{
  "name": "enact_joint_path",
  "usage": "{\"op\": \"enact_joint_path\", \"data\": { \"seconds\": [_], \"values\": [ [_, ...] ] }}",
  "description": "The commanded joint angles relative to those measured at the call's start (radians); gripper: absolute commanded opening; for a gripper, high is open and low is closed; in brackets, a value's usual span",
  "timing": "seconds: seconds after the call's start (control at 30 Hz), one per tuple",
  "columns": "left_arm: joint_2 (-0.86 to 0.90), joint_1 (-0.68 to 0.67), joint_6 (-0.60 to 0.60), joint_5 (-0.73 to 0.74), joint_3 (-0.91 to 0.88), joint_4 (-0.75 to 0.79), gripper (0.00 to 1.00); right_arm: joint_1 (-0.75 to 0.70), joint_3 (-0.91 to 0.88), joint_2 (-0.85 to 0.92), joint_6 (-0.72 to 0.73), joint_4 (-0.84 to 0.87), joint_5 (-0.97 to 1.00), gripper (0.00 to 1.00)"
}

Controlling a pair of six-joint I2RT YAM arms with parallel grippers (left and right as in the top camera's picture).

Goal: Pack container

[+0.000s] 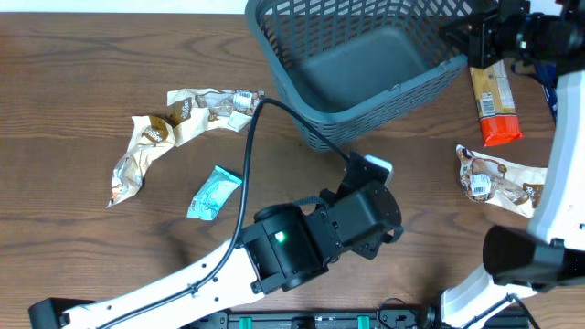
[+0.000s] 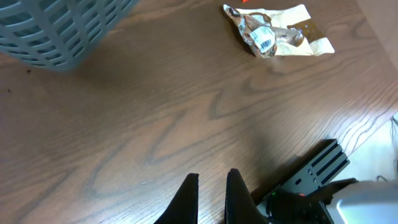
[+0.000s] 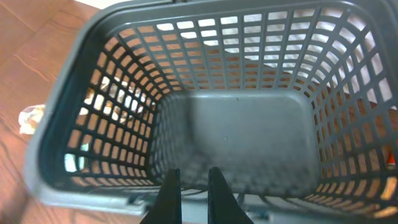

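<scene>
1. Dark grey-blue container (image 1: 361, 68) with lattice-slotted walls and a thick rim, standing at the far side of the wood-grain desk (image 1: 73, 238), right of centre; solid base bare in the overhead and right wrist views.
2. At the container's right rim, the right hand (image 3: 193, 186), looking down into the basket; fingers fully shut. Clenched on nothing, above the rim.
3. Just near of the container's near wall, and apart from it, the left hand (image 2: 211, 196), well above bare wood; fingers almost together, clenched on nothing.
4. Arching from the container's near-left corner down to the left arm, a black cable (image 1: 251, 146).
5. To the left of the container, a crumpled cream-and-brown wrapper (image 1: 210, 105); a second cream-and-brown wrapper (image 1: 146, 146) just beyond it, further left and nearer.
6. Near of those two, a light blue packet (image 1: 215, 194), lying flat beside the cable.
7. Just right of the container, a tan packet with an orange-red end (image 1: 495, 102), lying lengthwise from far to near.
8. Near of that, at the right edge, a brown-and-white packet (image 1: 498, 178) with a barcode label, lying on the desk, well apart from the left hand.
</scene>
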Motion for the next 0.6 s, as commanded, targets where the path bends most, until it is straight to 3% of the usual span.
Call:
{"op": "enact_joint_path", "data": {
  "seconds": [0.0, 0.3, 0.57],
  "values": [
    [0.009, -0.017, 0.014, -0.029, 0.019, -0.011, 0.06, -0.005, 0.008, 0.041, -0.023, 0.019, -0.014, 0.01],
    [0.02, -0.025, -0.007, -0.079, 0.019, -0.068, 0.06, -0.007, 0.008, 0.064, 0.093, 0.082, 0.323, 0.01],
    [0.045, -0.025, -0.009, -0.098, 0.019, -0.064, 0.06, -0.034, 0.008, 0.077, 0.12, 0.085, 0.375, 0.02]
  ]
}}
